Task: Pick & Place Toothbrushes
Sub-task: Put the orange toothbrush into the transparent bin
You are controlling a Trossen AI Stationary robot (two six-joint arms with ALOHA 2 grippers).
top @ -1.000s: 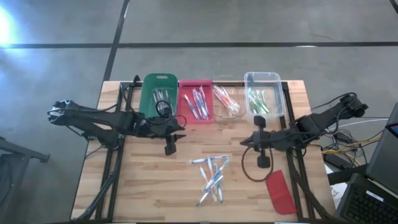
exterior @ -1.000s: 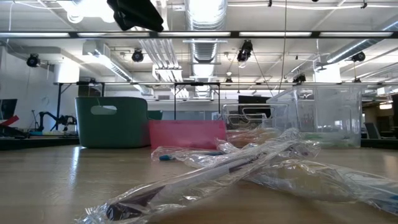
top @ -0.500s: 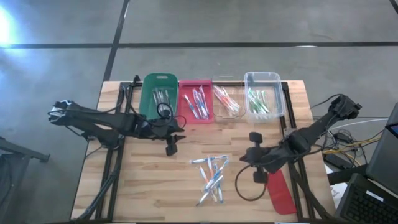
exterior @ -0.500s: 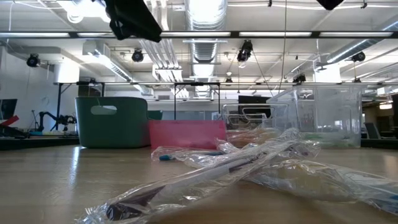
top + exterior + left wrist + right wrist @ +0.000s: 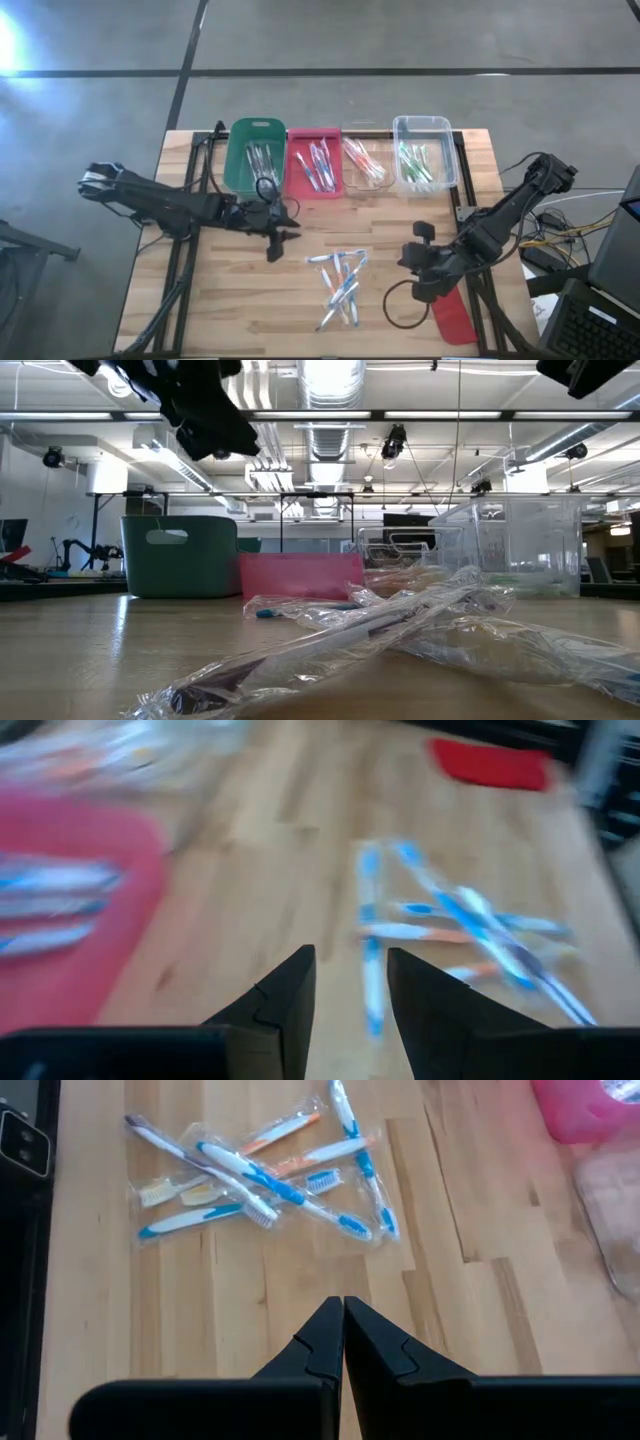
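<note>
Your wooden table [image 5: 230, 310] carries four sorting bins [image 5: 253, 155] along its far edge, with a pile of wrapped toothbrushes [image 5: 340, 285] loose at centre. Your right gripper [image 5: 425, 275], fingers pressed shut and empty, has swung back toward the red lid [image 5: 452, 310]. Your left gripper [image 5: 278, 238], part-open and holding nothing, now faces the pile, likely ready for the next pick.

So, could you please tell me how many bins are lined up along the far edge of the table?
4, side by side: a green bin at the left end, then a red bin, a clear bin, and a taller clear bin at the right end. None seems hidden.
</note>
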